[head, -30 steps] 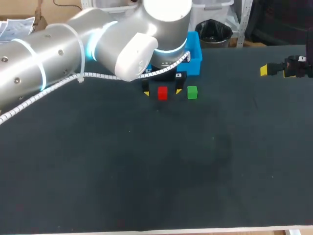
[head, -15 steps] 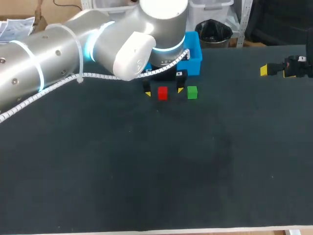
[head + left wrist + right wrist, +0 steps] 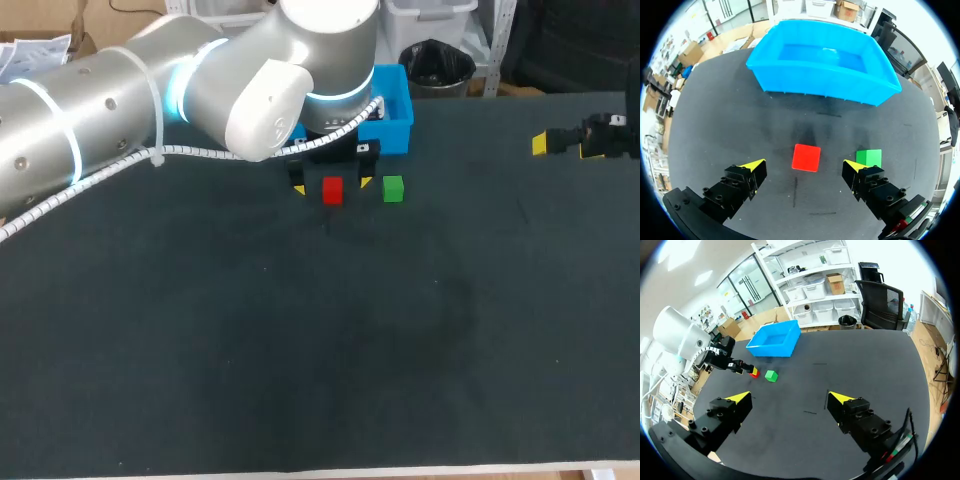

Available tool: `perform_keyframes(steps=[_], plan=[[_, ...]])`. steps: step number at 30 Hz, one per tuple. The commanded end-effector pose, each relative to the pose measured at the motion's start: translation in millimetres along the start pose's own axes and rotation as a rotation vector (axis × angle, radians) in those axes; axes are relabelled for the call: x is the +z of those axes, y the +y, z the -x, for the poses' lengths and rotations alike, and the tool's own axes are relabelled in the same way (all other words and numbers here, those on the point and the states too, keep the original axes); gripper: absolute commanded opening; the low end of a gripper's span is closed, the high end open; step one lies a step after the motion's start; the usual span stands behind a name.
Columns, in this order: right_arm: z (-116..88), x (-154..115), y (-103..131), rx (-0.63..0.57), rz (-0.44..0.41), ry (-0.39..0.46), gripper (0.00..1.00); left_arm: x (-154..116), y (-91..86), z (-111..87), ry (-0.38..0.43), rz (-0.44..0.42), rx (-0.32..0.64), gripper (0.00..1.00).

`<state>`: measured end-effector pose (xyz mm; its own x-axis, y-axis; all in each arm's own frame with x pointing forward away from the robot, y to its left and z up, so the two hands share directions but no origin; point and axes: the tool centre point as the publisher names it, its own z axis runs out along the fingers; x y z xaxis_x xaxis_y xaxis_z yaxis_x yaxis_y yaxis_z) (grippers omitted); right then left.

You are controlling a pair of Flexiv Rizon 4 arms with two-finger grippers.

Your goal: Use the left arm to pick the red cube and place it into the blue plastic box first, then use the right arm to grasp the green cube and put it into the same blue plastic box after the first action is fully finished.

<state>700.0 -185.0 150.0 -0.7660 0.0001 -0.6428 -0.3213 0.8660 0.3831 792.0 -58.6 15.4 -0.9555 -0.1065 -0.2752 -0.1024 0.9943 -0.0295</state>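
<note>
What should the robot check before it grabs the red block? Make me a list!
1. Left pincer open: ok, its fingers stand wide apart.
2. Red cube between those fingers: ok, lined up, neither tip touching it.
3. Green cube out of the way: ok, but it sits close outside one fingertip.
4. Blue plastic box ready: ok, just past the cubes, nothing seen inside.
5. Right pincer clear of the cubes: ok, open and far from both.

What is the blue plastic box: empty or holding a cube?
Empty: the blue plastic box shows a bare floor; red cube and green cube lie outside.
</note>
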Motion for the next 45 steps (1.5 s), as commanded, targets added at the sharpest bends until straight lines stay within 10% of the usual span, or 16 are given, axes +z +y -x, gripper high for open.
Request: perform_keyframes(steps=[1, 37, 40, 45], plan=[[0, 0, 0, 0.0, 0.0, 0.0, 1.0, 0, 0.2, 0.5, 0.001, -0.003, 0.001, 1.0], [0, 0, 0, 0.0, 0.0, 0.0, 1.0, 23, -3.0, 12.4, 0.048, 0.04, 0.061, 1.0], [0, 0, 0, 0.0, 0.0, 0.0, 1.0, 24, -2.5, 13.0, 0.05, 0.045, 0.069, 0.0], [0, 0, 0, 0.0, 0.0, 0.0, 1.0, 28, 0.1, 9.5, 0.053, 0.055, 0.08, 0.0]])
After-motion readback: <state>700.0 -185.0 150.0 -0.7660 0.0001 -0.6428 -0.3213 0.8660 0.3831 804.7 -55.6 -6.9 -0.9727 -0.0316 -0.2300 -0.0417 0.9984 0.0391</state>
